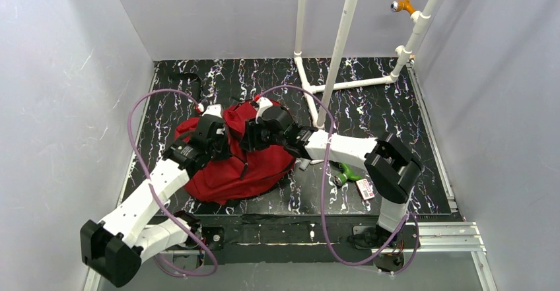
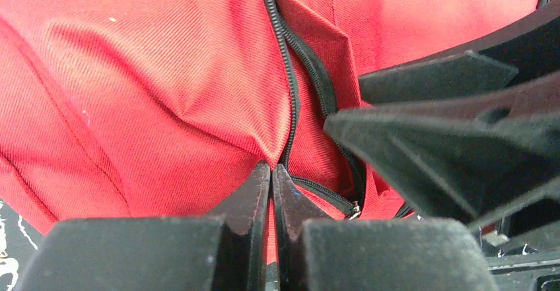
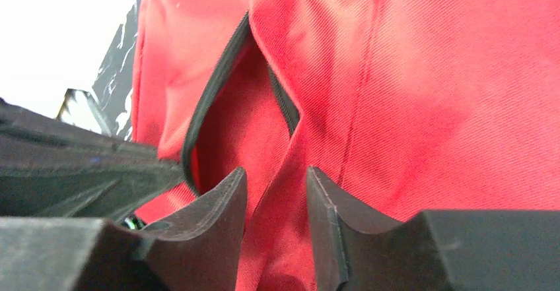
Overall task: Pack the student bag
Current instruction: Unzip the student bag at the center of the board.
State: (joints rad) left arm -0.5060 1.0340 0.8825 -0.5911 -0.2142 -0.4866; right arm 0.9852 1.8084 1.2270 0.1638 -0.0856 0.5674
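The student bag [image 1: 254, 172], red with black zipper trim, lies left of centre on the dark marbled table. My left gripper [image 1: 226, 139] is at its upper part. In the left wrist view this gripper [image 2: 272, 169] is shut on a thin fold of the bag's red fabric [image 2: 145, 93] right beside the zipper [image 2: 284, 60]. My right gripper [image 1: 254, 136] faces it from the right. Its jaws [image 3: 276, 175] stand partly apart, open around a thick fold of red fabric [image 3: 429, 93] beside the zipper opening [image 3: 218, 86]. The bag's inside is partly visible.
A white pipe frame [image 1: 340, 47] stands at the back right with an orange piece [image 1: 403, 5] on it. A green object [image 1: 348, 171] with a tag [image 1: 365, 187] lies under the right arm. A black item [image 1: 185, 78] lies at the back left. Pale walls enclose the table.
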